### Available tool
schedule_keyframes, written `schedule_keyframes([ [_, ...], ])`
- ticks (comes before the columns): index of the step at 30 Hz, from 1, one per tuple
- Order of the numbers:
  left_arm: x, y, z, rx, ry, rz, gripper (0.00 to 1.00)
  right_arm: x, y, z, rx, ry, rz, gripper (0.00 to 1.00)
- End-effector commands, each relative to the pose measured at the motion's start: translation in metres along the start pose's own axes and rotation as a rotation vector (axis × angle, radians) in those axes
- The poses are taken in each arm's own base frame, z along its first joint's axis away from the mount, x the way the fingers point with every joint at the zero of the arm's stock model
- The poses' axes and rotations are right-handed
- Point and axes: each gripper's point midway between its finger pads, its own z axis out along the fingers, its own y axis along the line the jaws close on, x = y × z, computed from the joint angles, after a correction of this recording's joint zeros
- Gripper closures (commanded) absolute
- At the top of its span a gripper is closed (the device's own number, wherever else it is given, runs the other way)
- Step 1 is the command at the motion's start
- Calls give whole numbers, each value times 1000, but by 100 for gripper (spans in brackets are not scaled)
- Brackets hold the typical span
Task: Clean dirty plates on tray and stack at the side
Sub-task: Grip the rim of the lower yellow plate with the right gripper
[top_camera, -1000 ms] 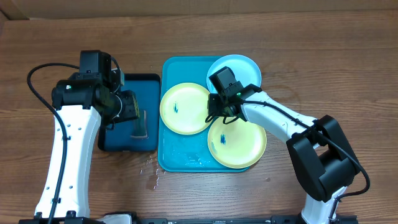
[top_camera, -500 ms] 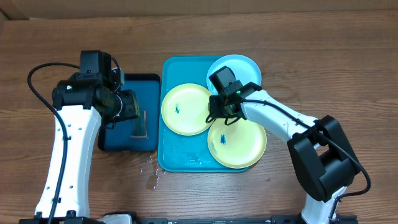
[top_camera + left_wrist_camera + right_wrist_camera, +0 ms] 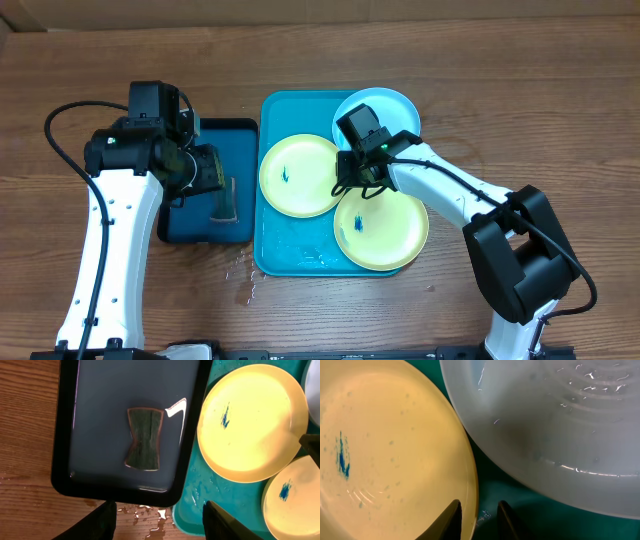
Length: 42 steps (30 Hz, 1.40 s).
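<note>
On the wooden surface (image 3: 500,80), three plates (image 3: 298,175) crowd the turquoise tray (image 3: 290,250), where the right hand (image 3: 479,519), barely parted astride a yellow-green plate (image 3: 395,450) rim, may snag and tip it; the left hand (image 3: 162,520) hovers half open, empty.

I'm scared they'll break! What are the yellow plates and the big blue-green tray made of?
The yellow plates look like plastic, smooth and a bit shiny: thin rims, soft gleam. The tray looks like plastic too: bright even colour, rounded moulded corners, glossy where wet. Pictures alone can't prove it.
</note>
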Motion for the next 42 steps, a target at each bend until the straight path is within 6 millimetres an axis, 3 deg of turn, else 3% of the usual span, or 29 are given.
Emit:
schedule_keyframes([
  [1,1,0,3,-10,6,-8,43,-10,1,-5,0,-34,3,74],
  [12,0,0,3,-10,6,-8,44,-7,-2,5,9,-16,4,75],
  [16,0,0,3,-10,6,-8,43,-7,-2,5,9,-17,4,86],
  [39,1,0,3,-11,7,-8,43,-2,-5,15,25,1,4,84],
  [42,1,0,3,-11,7,-8,43,-2,-6,15,26,2,4,88],
])
